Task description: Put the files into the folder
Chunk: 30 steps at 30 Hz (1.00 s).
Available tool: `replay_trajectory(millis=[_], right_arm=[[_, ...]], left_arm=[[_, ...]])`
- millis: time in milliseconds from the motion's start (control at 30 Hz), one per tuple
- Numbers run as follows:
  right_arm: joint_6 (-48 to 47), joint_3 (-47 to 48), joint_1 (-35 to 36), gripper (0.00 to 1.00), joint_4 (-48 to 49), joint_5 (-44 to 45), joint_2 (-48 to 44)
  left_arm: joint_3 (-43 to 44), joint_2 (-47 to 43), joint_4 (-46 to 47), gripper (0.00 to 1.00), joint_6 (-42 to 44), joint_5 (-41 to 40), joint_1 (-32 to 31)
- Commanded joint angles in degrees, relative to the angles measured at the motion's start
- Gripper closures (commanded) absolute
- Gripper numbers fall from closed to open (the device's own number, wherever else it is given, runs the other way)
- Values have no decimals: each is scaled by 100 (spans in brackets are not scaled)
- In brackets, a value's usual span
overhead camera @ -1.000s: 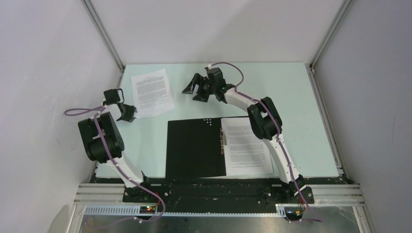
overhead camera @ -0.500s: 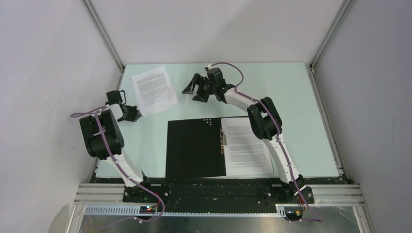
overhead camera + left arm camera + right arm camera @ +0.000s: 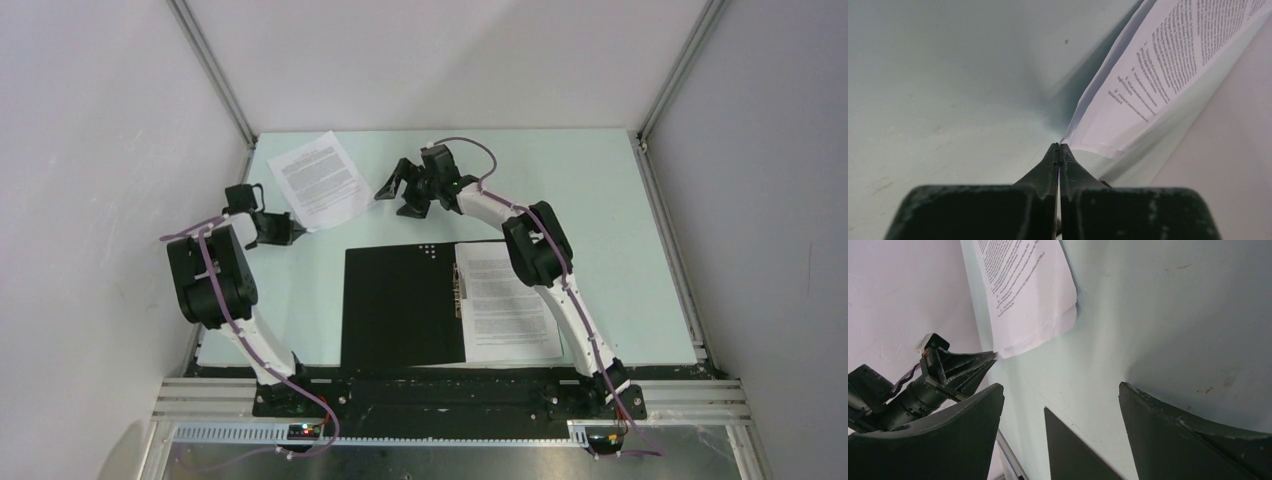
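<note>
Now: left tool (image 3: 290, 232) is closed, its tips pinched on the near corner of the loose sheet (image 3: 318, 180). In the left wrist view the fingertips (image 3: 1057, 152) meet flush with the paper corner caught at the tip. That sheet (image 3: 1168, 70) rises off the desk (image 3: 620, 220) at the pinched end, w/ shadow under it. The sheet sits far-left on the desk, skewed, close to the left wall, text side up.

Right tool (image 3: 395, 192) is at far-centre, just right of the loose sheet and pointing toward it. Its jaws are spread wide w/ nothing between them. Right wrist view: sheet (image 3: 1023, 295) lies ahead of the right tool (image 3: 1060, 390) and apart from it; the left tool's tip (image 3: 990, 357) is at the sheet's corner.

Folder (image 3: 400, 305) lies open near front-centre, black inside up. Second sheet (image 3: 508, 305) lies flat on its right half, just beside the spine clip (image 3: 460, 290). The right arm crosses above that sheet's right edge.
</note>
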Motion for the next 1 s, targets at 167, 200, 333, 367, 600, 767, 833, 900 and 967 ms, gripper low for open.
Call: replay_trajectory(millis=[167,200,333,367,600,767,833,900,967], right_arm=[[506,379,113,11,-85,219,319],[579,374,147,11,-60,256,328],[910,293,210,11,103,355,382],[978,260,219,11,151,362,406],[1472,90,336,11,387,622,410],[2000,-134,475,12,757,665,452],[2105,-250,529,12,814,758,440],[2154,-477,553,12,924,854,352],[2125,-693,545,12,994,927,234]], left_arm=[[25,-407,28,100,-241,590,-50],[15,-423,31,100,-254,639,-48],[2,-497,25,100,-287,769,-59],[7,-500,24,100,-290,794,-58],[-37,-609,32,100,-306,987,-108],[-105,-676,29,100,-339,1088,-170],[-118,-706,32,100,-287,1074,-189],[-83,-765,-28,100,-69,906,-175],[-18,-763,-142,90,196,694,-154]])
